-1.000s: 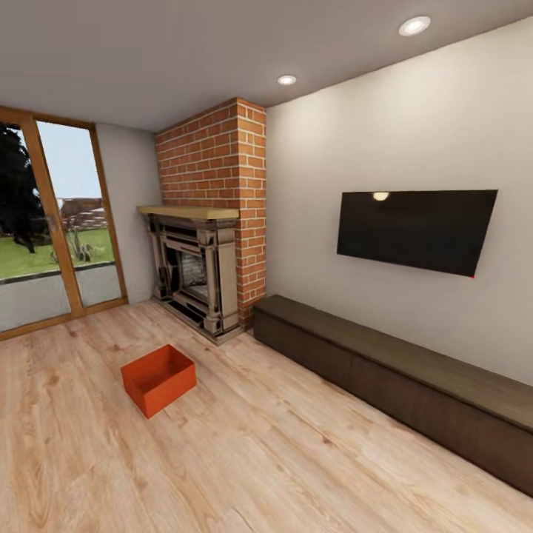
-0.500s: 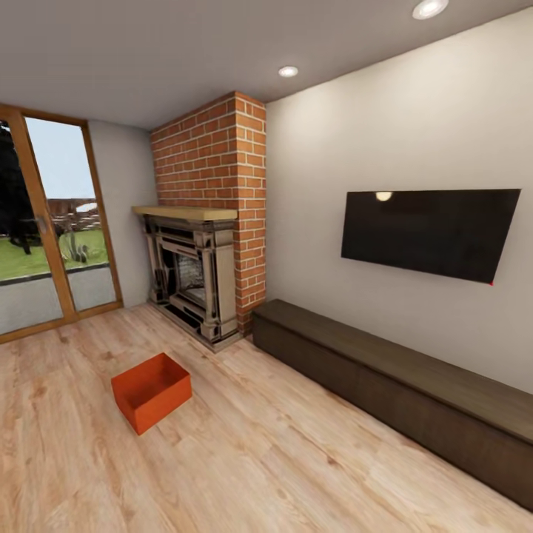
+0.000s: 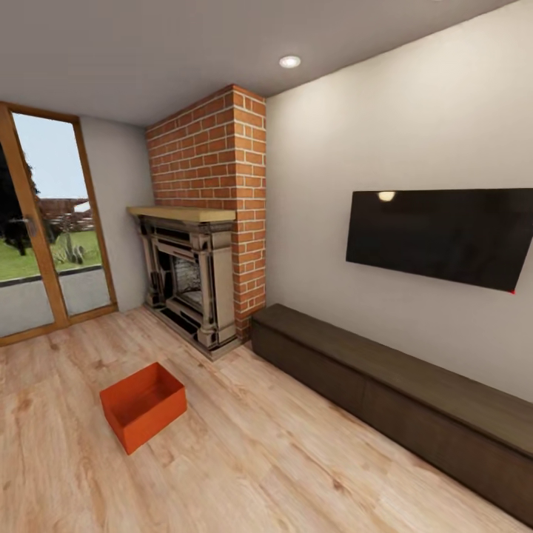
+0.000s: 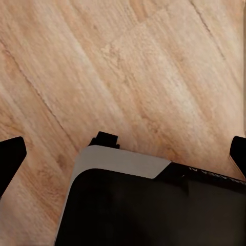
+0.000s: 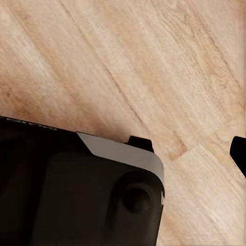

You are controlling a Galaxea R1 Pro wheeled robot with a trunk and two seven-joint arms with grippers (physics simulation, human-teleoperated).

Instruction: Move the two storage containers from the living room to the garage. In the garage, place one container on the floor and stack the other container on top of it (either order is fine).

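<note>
Daylight is coming through the wood-framed glass doors (image 3: 44, 229) at the far left of the living room. One orange-red storage container (image 3: 143, 404) is sitting open-topped on the light wood-plank floor (image 3: 244, 459), turned at an angle to the planks, with bare floor showing all around it. Beyond it the brick-and-carved-stone fireplace (image 3: 194, 281) is standing against the brick chimney (image 3: 215, 163), well apart from the container. A long dark wooden cabinet (image 3: 400, 392) is running along the white wall from just beside the fireplace toward the near right, and a dark television (image 3: 437, 235) is hanging on the wall above it. Nothing is standing between the camera and the container.

In the left wrist view, the left gripper (image 4: 123, 154) is hanging over plank floor with its two fingertips spread to opposite edges of the picture, holding nothing. In the right wrist view, only one fingertip (image 5: 239, 154) is showing at the edge, so I cannot tell how the right gripper is set.
</note>
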